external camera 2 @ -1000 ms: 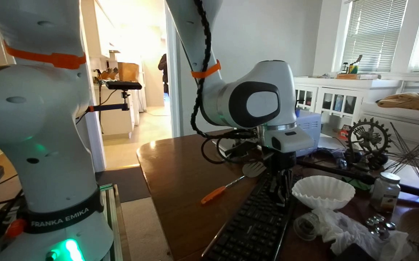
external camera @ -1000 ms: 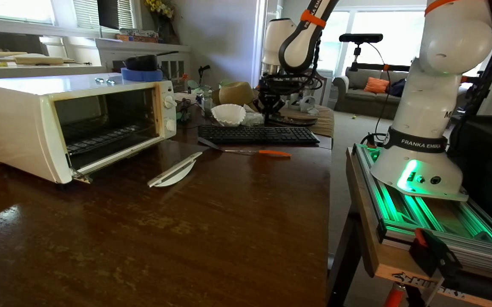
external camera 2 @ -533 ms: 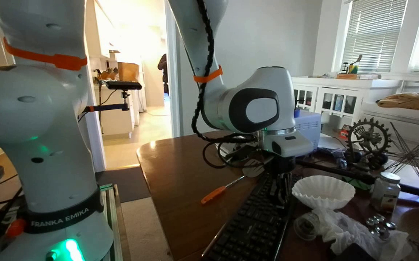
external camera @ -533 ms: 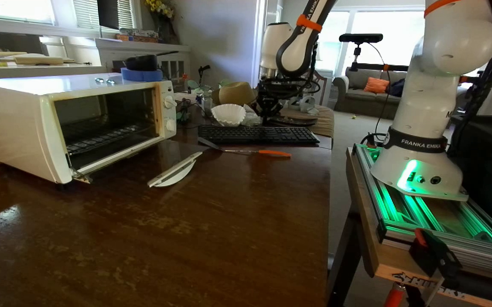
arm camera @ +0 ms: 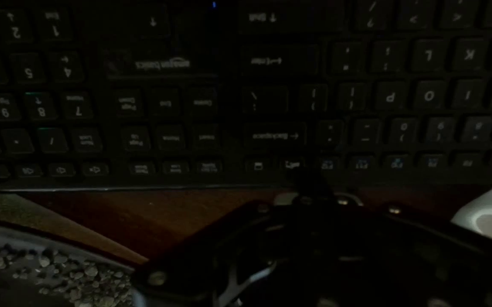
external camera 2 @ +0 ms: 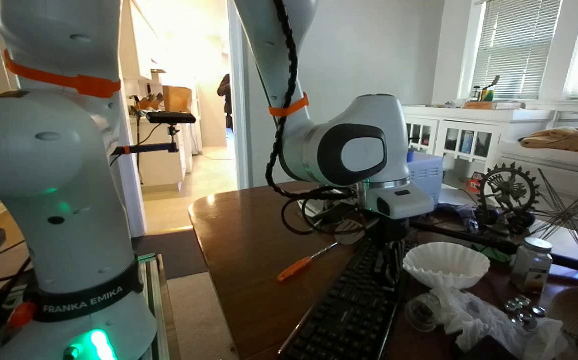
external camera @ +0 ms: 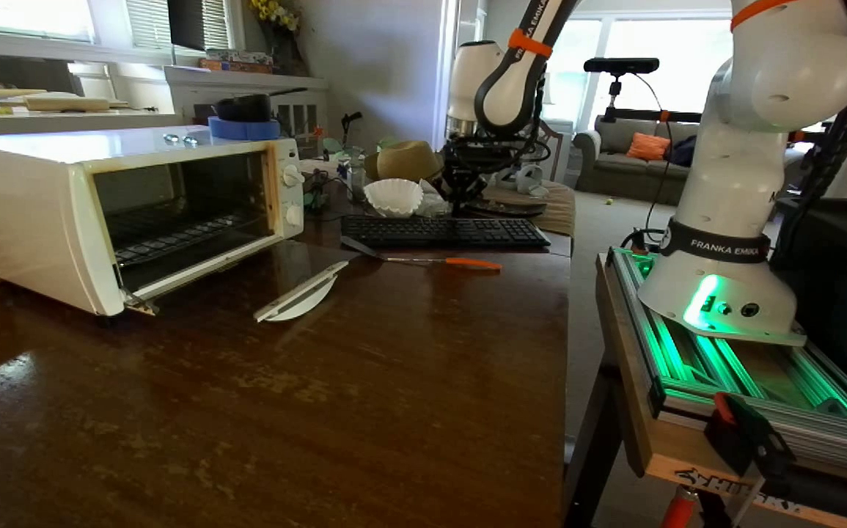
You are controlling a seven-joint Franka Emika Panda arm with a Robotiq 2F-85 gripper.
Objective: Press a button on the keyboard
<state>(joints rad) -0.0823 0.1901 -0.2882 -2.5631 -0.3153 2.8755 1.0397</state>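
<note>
In both exterior views, read "FRANKA EMIKA" on the black base band point(external camera 2: 88, 299); in an exterior view, "EMIKA" on the forearm point(external camera: 511, 89) and partly hidden "HUSKY" on the wooden bench edge point(external camera: 664, 467). In wrist view, find inverted "amazon basics" on the keyboard point(arm camera: 231, 96); on its keys point(arm camera: 275, 135), "Backspace", "Enter", "Shift", "Num Lock", letters U, I, O, P, numbers 1–9.

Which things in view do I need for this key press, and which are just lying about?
For the job: keyboard; gripper.
Just lying about: orange-handled spatula; white fluted bowl; lidded jar; white toaster oven; tan hat; statue.
</note>
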